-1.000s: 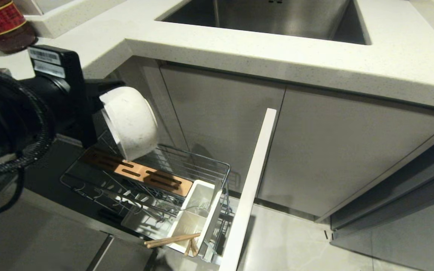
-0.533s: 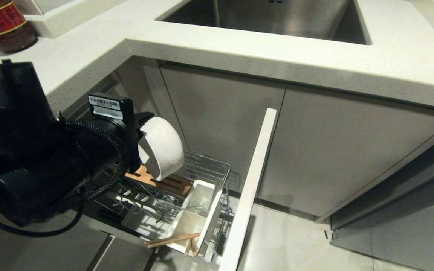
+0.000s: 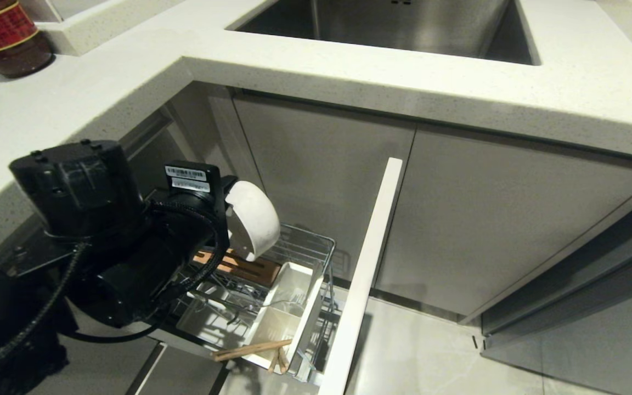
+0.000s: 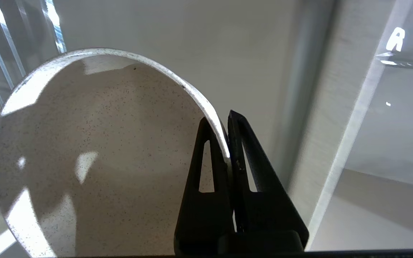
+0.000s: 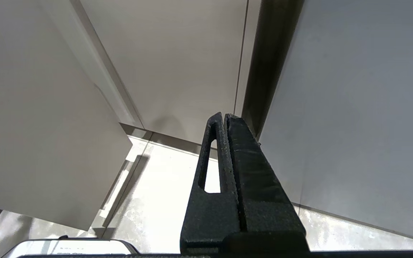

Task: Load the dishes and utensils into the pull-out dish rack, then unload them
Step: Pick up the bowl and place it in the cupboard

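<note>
Off-white speckled bowl point(image 3: 253, 219), tipped on edge, left of centre in the head view, above the pull-out dish rack point(image 3: 299, 247); rim pinched between the closed fingers of the left gripper point(image 4: 228, 114). Wooden chopsticks point(image 3: 250, 349) at lower centre, lying across the white cutlery caddy point(image 3: 288, 312). Right gripper point(image 5: 224, 116): fingers pressed together, empty, facing cabinet doors.

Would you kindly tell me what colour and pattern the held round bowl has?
Off-white with fine dark speckles: the round bowl, clearest in the left wrist view.
</note>
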Robot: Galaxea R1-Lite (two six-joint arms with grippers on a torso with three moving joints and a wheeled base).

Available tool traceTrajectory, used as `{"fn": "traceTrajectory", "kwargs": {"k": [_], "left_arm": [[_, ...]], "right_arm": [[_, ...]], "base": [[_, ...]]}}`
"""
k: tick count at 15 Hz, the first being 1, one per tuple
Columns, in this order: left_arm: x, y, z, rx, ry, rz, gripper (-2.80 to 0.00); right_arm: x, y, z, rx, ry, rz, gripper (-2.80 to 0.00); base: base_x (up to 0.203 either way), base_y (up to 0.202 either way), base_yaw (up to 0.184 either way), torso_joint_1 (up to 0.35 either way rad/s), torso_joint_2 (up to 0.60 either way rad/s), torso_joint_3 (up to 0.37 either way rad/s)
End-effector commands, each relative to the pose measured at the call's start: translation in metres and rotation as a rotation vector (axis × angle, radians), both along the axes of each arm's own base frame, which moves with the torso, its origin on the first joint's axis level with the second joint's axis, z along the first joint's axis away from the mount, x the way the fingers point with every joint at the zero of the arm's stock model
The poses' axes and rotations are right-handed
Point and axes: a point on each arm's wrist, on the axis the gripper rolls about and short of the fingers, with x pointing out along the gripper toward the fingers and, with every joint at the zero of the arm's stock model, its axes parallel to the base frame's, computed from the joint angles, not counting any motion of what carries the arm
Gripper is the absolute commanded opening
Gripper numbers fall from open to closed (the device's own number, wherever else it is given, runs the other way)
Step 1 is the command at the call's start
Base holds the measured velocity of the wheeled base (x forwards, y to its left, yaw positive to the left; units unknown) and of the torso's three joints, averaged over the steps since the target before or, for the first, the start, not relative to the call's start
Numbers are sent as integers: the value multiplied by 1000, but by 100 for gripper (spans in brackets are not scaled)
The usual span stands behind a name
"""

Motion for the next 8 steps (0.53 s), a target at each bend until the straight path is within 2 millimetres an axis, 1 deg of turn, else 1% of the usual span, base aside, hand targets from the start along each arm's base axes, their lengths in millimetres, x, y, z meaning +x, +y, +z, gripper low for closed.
{"fn": "traceTrajectory", "kwargs": {"k": [1,5,8], "left_arm": [[19,-4,-20,12,30,31,-280],[44,3,-37,-3,14,66,-280],[56,4,-50,-34,6,68,-280]], "right_arm": [[2,0,-7,0,26,0,-280],[2,0,-7,0,26,0,-280],[2,0,-7,0,26,0,-280]], "base": [[0,0,0,0,0,0],[0,0,0,0,0,0],[0,0,0,0,0,0]]}}
